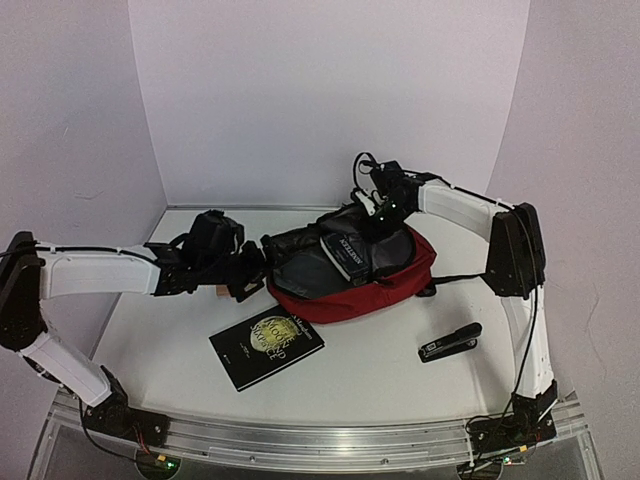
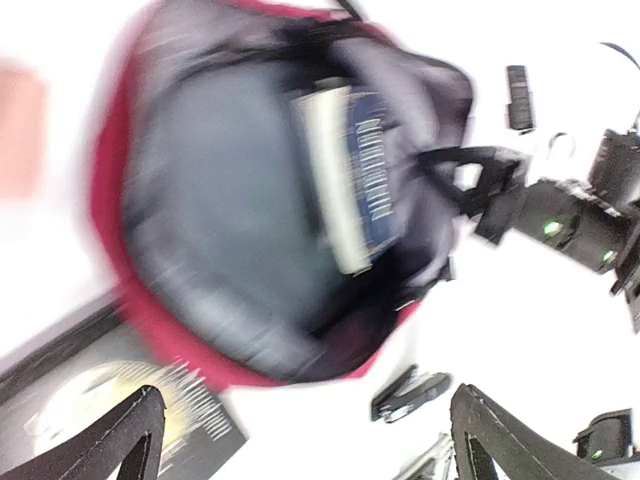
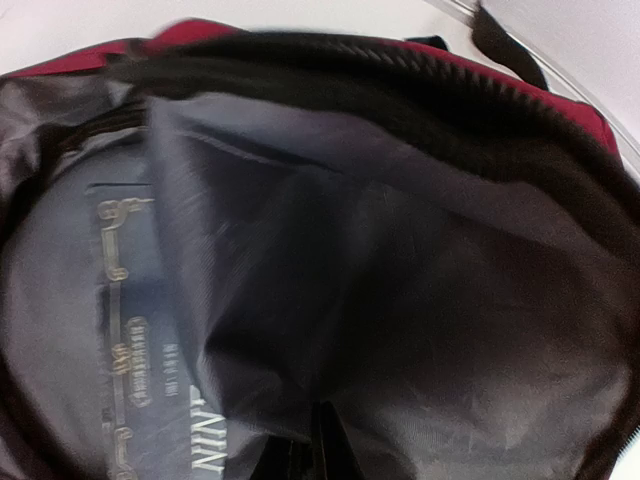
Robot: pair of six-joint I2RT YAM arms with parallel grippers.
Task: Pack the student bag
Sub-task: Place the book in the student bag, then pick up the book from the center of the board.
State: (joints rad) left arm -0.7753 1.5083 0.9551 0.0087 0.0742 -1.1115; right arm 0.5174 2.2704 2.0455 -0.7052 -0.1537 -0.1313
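White desk [image 1: 380, 380], white walls. Toward the back of the desk the bag [image 1: 390, 285] lies open, a blue book [image 1: 348, 255] inside. Its fabric looks soft, floppy and probably light, so the stiffer zippered rim seems the best hold. Just beside its left edge the left pincer [image 1: 255, 278] gapes wide, holding nothing. At the far rim the right pincer [image 1: 383, 212] is closed, seemingly pinching it. Nearby lie a black book [image 1: 267, 345] and a stapler [image 1: 450, 342].

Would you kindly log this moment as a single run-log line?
student bag: open, blue book inside | left fingers: open, empty, beside bag | right fingers: shut on bag rim | black book, stapler: on table
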